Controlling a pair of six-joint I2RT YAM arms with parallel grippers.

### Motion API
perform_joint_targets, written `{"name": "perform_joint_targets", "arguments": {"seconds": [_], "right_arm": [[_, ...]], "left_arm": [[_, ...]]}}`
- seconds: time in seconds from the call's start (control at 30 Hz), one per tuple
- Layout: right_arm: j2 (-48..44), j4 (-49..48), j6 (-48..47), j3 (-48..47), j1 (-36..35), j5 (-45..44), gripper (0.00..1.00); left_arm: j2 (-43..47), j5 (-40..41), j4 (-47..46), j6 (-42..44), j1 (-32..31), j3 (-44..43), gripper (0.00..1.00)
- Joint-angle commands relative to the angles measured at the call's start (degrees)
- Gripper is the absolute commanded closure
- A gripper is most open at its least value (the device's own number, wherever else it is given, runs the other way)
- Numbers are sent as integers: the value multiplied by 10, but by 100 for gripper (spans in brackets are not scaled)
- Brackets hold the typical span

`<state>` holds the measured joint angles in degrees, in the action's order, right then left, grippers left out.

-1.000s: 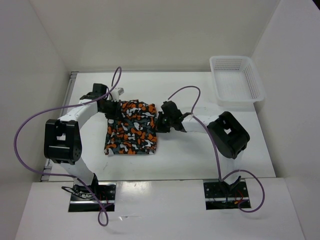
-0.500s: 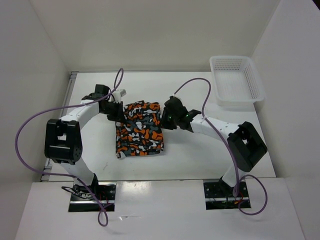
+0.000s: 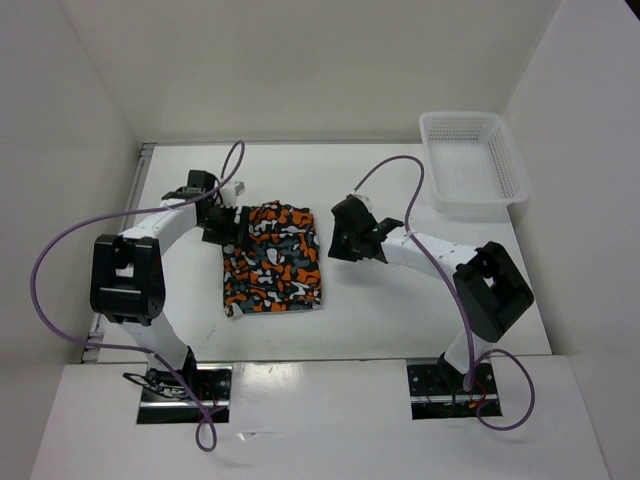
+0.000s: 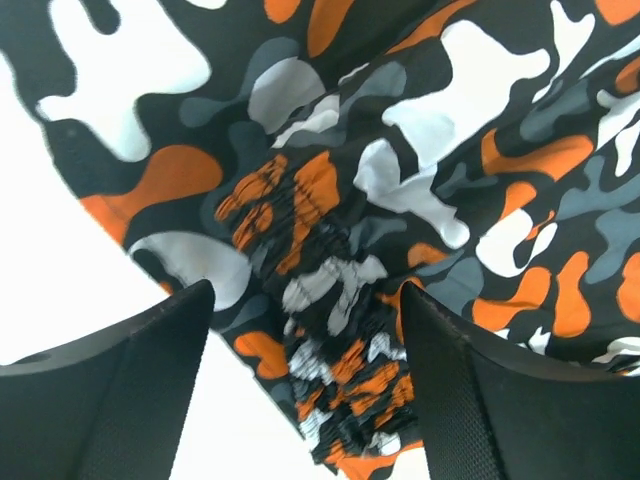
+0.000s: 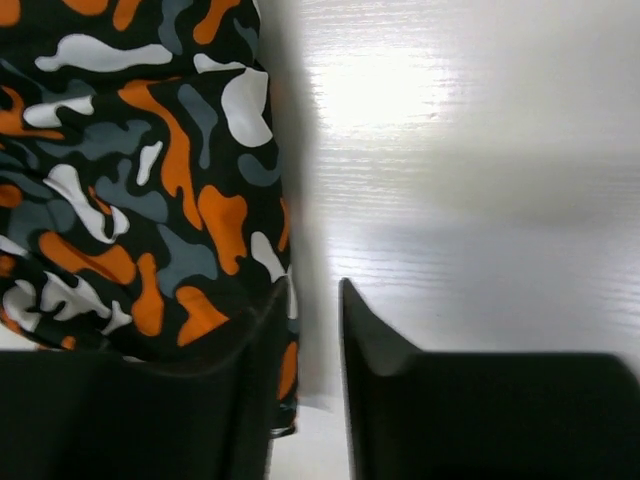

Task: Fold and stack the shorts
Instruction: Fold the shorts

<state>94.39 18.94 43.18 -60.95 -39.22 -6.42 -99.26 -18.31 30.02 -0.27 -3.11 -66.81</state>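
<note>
The shorts (image 3: 272, 258), printed in orange, grey, black and white blotches, lie folded into a rough rectangle on the white table (image 3: 400, 300), left of centre. My left gripper (image 3: 224, 224) is at their far left corner. Its jaws stand wide open over the gathered elastic waistband (image 4: 320, 300), with the black fingers (image 4: 130, 390) either side of it and not pinching. My right gripper (image 3: 337, 240) hovers just right of the shorts' right edge (image 5: 250, 200). Its jaws are open by a narrow gap showing bare table and the cloth edge beside the left finger (image 5: 262, 380).
A white plastic mesh basket (image 3: 470, 172) stands at the far right corner of the table. White walls enclose the table on the left, back and right. Purple cables loop from both arms.
The left gripper has opened and let go of the shorts. The right gripper has released them and drawn back to the right. The folded shorts have shifted a little and now lie still.
</note>
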Motion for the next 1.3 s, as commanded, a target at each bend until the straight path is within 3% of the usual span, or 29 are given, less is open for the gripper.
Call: {"name": "perform_joint_targets", "arguments": {"seconds": [0.0, 0.1, 0.13, 0.17, 0.27, 0.37, 0.4, 0.47, 0.5, 0.53, 0.57, 0.63, 0.93, 1.07, 1.2, 1.27], "right_arm": [[-14, 2, -6, -17, 0, 3, 73], [-9, -6, -13, -29, -11, 20, 89], [-3, -12, -19, -29, -18, 29, 90], [-3, -12, -19, -36, -18, 29, 90], [4, -24, -19, -42, -35, 41, 90], [-45, -36, -19, -16, -51, 41, 82], [-61, -43, -19, -9, -56, 33, 77], [-110, -43, -19, 2, -56, 16, 48], [-125, -31, -19, 10, -56, -1, 26], [-140, -22, -25, 15, -56, -10, 19], [-165, -14, -25, 15, -56, -20, 12], [-185, 14, -25, 21, -56, -51, 0], [-266, 42, -11, 37, -56, -75, 0], [-291, 62, -11, 32, -56, -95, 0], [-336, 80, -6, 41, -56, -143, 19], [-382, 72, -6, 52, -56, -162, 22]], "left_arm": [[56, 27, 14, 3, 1, -28, 16], [90, 28, 27, 3, 1, -56, 16], [100, 20, 27, 3, 1, -56, 18], [109, -2, 22, 3, 1, -56, 36], [152, -62, -11, 3, 1, -29, 76], [203, -88, -58, 3, 1, 34, 83], [219, -81, -71, 3, 1, 50, 80], [268, -49, -101, 3, 1, 96, 39], [282, -38, -107, 3, 1, 108, 22], [304, -27, -112, 3, 1, 128, 4], [310, -17, -112, 3, 1, 134, 0], [310, 2, -105, 3, 1, 140, 0], [217, 40, -106, 3, 1, 153, 0], [195, 45, -100, 3, -30, 143, 0], [346, 63, -140, 3, -42, 164, 11], [387, 71, -140, 3, -47, 164, 12]]}}
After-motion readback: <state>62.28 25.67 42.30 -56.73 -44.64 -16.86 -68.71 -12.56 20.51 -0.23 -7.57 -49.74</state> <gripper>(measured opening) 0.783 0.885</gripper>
